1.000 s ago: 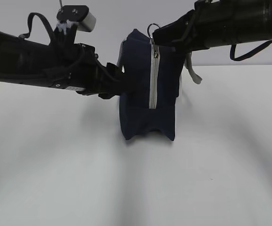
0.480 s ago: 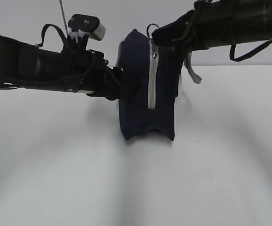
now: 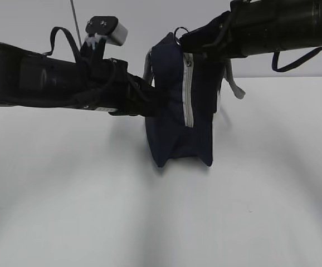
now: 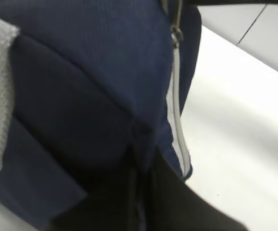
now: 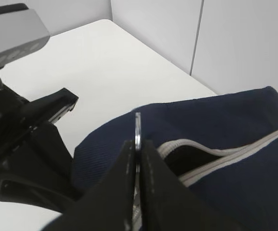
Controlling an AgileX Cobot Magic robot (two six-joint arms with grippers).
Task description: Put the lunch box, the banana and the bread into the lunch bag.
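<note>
**Zipper ring pinched, bag braced from the side**

The lunch bag point(image 3: 180, 105) stands upright in the middle of the exterior view, its grey zipper point(image 3: 188, 92) running down the facing edge. The right gripper point(image 5: 137, 144), reaching in from the upper right, has its fingers pressed together on the metal zipper ring point(image 5: 137, 130) at the bag's top; in the right wrist view the zipper is parted a little below the ring. The left gripper point(image 3: 150, 103) presses against the bag's left side, but whether it pinches fabric or only pushes I cannot tell; the left wrist view shows navy cloth, the zipper and a strap up close.

The lunch box, banana and bread are in no view.

The risk is the thin ring slipping from the fingers under pull. The bag could also tip or slide if the left brace gives.
</note>
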